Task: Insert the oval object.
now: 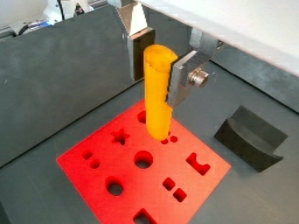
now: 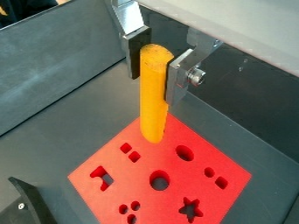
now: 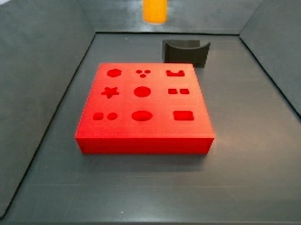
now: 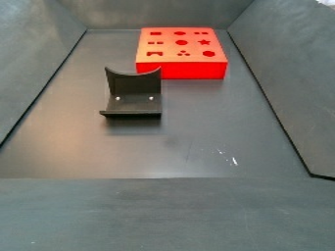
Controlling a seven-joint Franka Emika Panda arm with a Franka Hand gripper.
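Observation:
My gripper is shut on the oval object, a smooth orange-yellow peg held upright between the silver fingers, as both wrist views show. The peg hangs well above the far part of the red block, not touching it. In a side view only the peg's lower end shows at the picture's edge, above the floor behind the block; the gripper is out of view there. The block's oval hole lies in the near row, middle. The block also shows in the other views.
A dark grey curved holder stands on the floor just behind the block's far right corner; it also shows in other views. Dark walls enclose the grey floor on all sides.

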